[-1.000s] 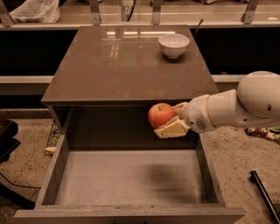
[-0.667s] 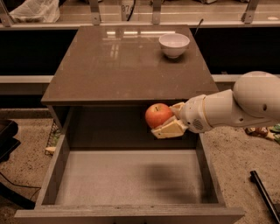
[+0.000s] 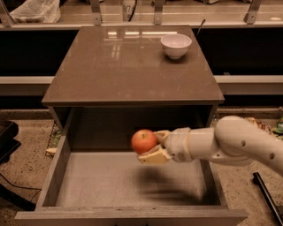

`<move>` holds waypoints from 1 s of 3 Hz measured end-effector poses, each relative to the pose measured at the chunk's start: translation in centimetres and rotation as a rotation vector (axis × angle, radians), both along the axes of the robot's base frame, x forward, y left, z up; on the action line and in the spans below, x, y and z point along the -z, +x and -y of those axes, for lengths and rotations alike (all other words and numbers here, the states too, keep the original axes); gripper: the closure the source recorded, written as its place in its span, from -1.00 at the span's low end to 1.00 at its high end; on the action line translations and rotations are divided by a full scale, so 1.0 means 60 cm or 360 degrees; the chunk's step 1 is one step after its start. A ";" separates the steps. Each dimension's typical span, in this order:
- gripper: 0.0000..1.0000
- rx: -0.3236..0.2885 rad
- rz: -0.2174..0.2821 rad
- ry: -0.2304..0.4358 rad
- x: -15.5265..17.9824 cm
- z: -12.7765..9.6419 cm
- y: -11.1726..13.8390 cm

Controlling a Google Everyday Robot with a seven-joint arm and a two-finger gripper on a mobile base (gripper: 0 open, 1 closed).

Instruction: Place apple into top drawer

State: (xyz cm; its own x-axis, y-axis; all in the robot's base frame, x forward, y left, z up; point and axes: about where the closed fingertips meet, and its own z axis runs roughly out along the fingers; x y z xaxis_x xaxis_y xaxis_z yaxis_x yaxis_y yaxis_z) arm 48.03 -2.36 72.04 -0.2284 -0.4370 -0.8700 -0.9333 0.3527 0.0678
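Gripper (image 3: pixel 153 145) holds apple (image 3: pixel 143 141) above open top drawer (image 3: pixel 56 173)

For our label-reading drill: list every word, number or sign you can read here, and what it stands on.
No text reads clearly.
Pale tag behind the cabinet: dark marks, too blurred to read.
Apple, held by the gripper over the drawer, and bowl: no print.

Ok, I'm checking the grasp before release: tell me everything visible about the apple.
The apple is small, round, red-orange, smooth-skinned and whole. The gripper is shut on it, its fingers above and beneath. It hangs in the air over the pale bottom of the open top drawer, touching nothing but the gripper.
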 end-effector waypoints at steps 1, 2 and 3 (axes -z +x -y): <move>1.00 -0.0162 0.0078 0.0118 0.066 -0.086 -0.019; 1.00 -0.0332 0.0132 0.0146 0.107 -0.177 -0.029; 1.00 -0.0433 0.0140 0.0096 0.135 -0.236 -0.040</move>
State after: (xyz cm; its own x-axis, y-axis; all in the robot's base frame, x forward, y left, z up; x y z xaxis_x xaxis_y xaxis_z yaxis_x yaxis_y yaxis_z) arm 45.65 11.82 63.95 -0.0327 -0.4187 -0.9076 -0.9962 0.0865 -0.0040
